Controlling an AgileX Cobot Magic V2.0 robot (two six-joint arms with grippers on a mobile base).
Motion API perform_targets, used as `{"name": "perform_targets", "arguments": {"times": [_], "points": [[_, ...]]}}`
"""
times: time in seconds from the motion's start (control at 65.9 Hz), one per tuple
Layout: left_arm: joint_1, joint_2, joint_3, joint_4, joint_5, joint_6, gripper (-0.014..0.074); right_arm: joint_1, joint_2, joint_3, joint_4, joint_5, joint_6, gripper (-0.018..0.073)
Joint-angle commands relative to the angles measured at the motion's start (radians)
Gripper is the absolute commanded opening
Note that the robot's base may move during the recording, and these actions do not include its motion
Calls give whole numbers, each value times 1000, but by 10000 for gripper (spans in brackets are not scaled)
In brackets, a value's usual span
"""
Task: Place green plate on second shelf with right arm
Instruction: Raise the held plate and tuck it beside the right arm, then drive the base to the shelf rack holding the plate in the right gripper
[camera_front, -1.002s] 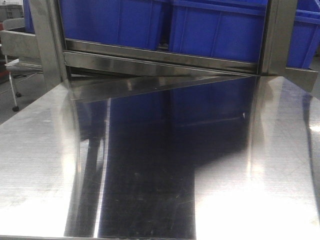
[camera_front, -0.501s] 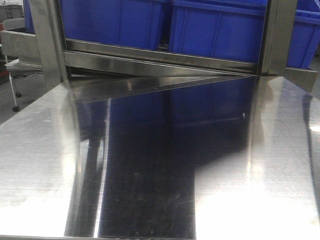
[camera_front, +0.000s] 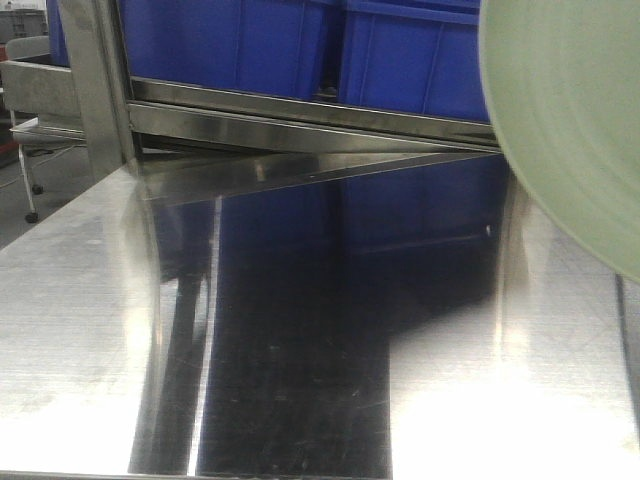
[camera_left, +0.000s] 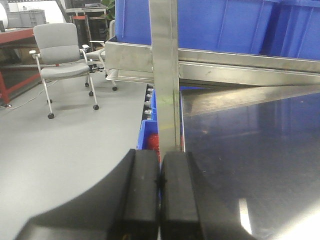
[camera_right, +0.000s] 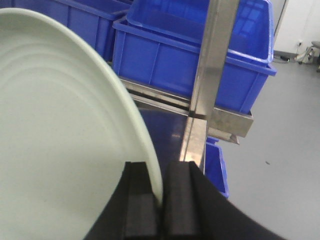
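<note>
The pale green plate (camera_front: 570, 110) fills the upper right of the front view, held on edge above the right side of the steel shelf surface (camera_front: 80, 330). In the right wrist view the plate (camera_right: 55, 150) covers the left half, and my right gripper (camera_right: 159, 200) is shut on its rim, one black finger on each face. The right arm itself does not show in the front view. My left gripper (camera_left: 160, 190) is shut and empty, over the shelf's left edge beside a steel upright post (camera_left: 164, 75).
Blue plastic bins (camera_front: 300, 45) sit on a steel rail (camera_front: 300, 112) just behind and above the shelf surface. Steel posts stand at the left (camera_front: 95, 90) and right (camera_right: 212, 65). A grey office chair (camera_left: 57, 50) stands on the floor to the left.
The green plate has come into the front view from the right, now covering the right post and bin; before, no plate was visible there.
</note>
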Motion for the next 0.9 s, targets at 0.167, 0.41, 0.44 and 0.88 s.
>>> {"name": "perform_targets", "arguments": {"times": [0.167,0.41,0.44,0.88], "points": [[-3,-21,42,-7,-80,-9,130,-4,12,-22,-3,-179,7,57],[-3,-21,42,-7,-80,-9,130,-4,12,-22,-3,-176,7,57],[-3,-21,42,-7,-80,-9,130,-4,12,-22,-3,-176,7,57],[-3,-21,42,-7,-80,-9,130,-4,12,-22,-3,-177,7,57]]}}
